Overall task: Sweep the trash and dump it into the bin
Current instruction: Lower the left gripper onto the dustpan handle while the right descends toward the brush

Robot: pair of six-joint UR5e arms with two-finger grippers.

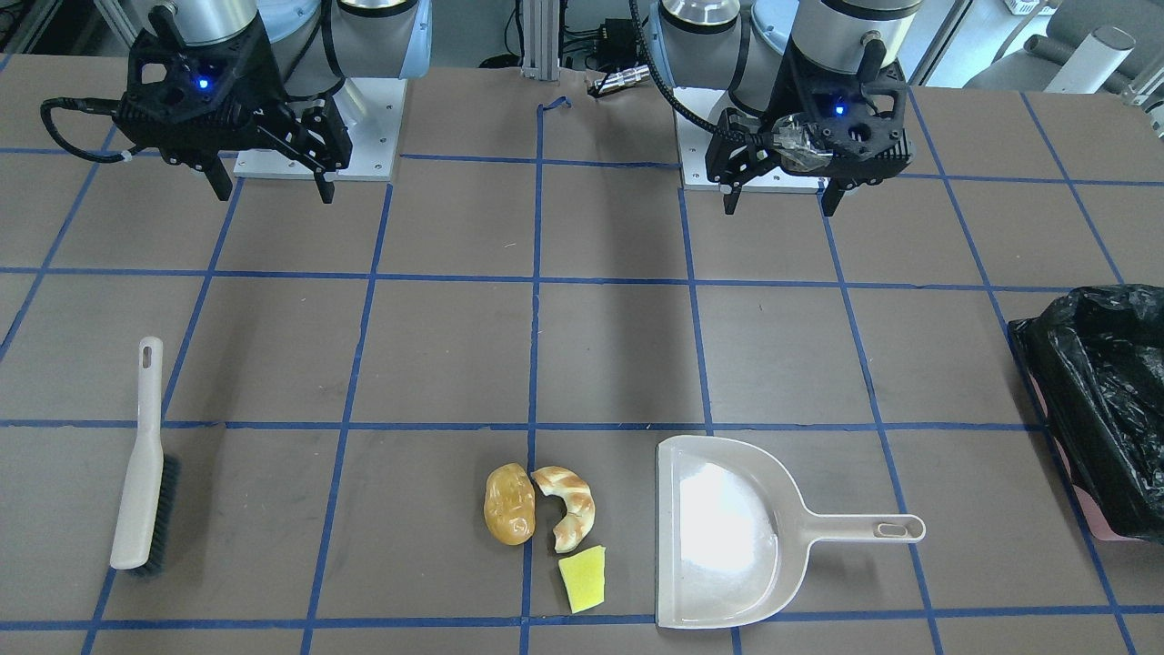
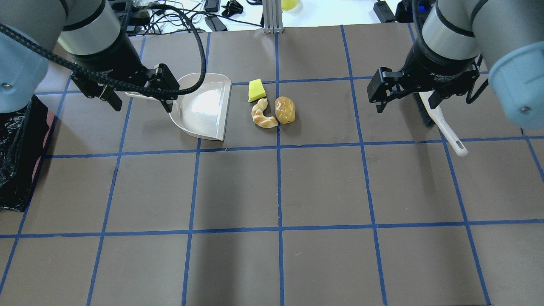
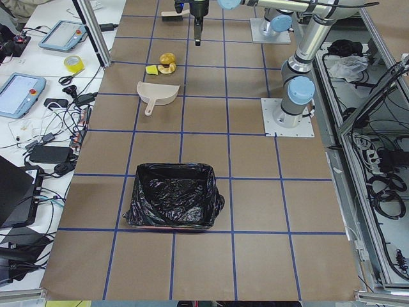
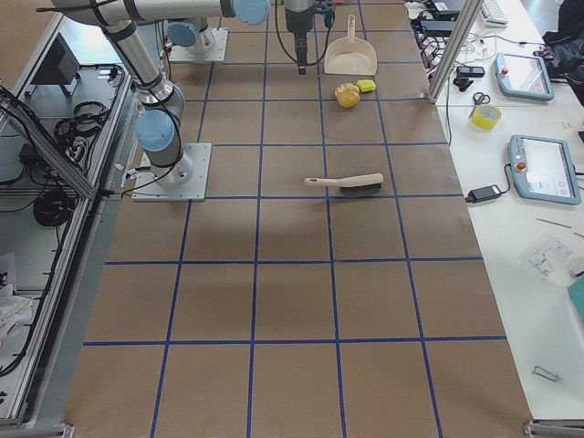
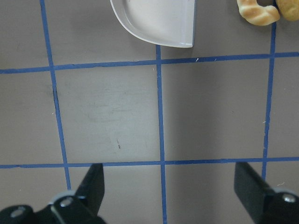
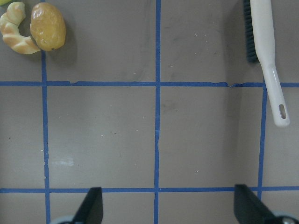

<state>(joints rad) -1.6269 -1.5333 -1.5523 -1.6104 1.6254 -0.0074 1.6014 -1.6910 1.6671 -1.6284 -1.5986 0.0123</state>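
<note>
In the front-facing frame's lower centre you see the trash: a glossy golden-brown lump [image 1: 509,505], long axis up-down. A croissant piece [image 1: 566,508], apparently touching it, curves open leftward toward it, with a yellow wedge [image 1: 583,579] just below. The left gripper [image 1: 780,202] and right gripper [image 1: 273,191] hang spread near the top.

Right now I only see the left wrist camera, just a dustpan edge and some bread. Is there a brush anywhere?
Observer: Yes, a brush lies flat, over on the right arm's side.
Operator: Where's the bin?
Observer: The bin with the black bag stands farther along, where the dustpan's handle points.
Operator: Is the other gripper holding anything?
Observer: No, the right gripper is open and empty.
</note>
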